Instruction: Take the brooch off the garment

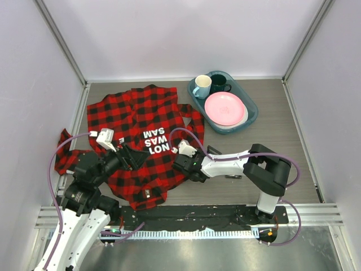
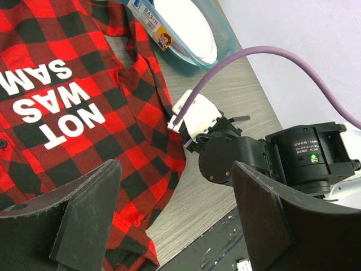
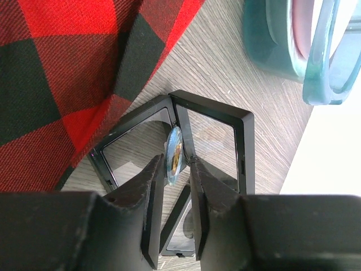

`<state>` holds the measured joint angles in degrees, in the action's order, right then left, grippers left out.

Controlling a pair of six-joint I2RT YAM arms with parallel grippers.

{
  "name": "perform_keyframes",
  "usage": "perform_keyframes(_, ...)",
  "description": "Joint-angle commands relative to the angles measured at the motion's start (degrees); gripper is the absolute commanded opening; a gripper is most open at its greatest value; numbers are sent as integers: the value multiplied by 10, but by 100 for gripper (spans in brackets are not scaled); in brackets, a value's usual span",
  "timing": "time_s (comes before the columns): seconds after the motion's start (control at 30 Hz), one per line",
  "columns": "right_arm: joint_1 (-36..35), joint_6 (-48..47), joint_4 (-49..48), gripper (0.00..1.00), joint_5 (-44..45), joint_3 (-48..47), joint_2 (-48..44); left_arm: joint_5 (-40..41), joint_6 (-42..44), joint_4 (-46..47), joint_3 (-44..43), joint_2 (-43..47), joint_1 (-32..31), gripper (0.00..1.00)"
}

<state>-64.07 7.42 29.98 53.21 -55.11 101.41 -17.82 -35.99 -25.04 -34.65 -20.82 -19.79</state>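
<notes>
The garment, a red-and-black checked shirt point(image 1: 135, 116) with white lettering, lies spread on the table's left half; it also shows in the left wrist view point(image 2: 84, 113) and the right wrist view point(image 3: 56, 68). My right gripper point(image 3: 179, 164) is opening, letting go of a small round glassy brooch point(image 3: 174, 153), edge-on just off the shirt's right hem, above an open black frame case point(image 3: 225, 121) on the wood. In the top view the right gripper point(image 1: 204, 152) is beside the shirt's right edge. My left gripper point(image 1: 130, 157) point(image 2: 175, 186) is open and empty above the shirt.
A teal tray point(image 1: 252, 116) at the back right holds a pink plate point(image 1: 224, 108), a white mug point(image 1: 201, 86) and a dark mug point(image 1: 219, 83). Its rim shows in the right wrist view point(image 3: 271, 51). White walls enclose the table. The black rail runs along the near edge.
</notes>
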Motion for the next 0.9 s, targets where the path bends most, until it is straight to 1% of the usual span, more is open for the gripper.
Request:
perform_keyframes(0.0,-5,3,-5,30,-6,-19,-16,-10,-3,32,-1,3,-1,83)
perform_keyframes(0.53,-25,20,13,32,-20,-16,-38,-5,-2,28,-1,-2,-1,83)
perform_keyframes(0.73,-41,42,23,34,-22,-13,-67,2,-1,26,-2,-2,-1,84)
perform_keyframes(0.87,-62,67,36,35,-34,-33,-99,5,-1,25,-1,-2,-1,84)
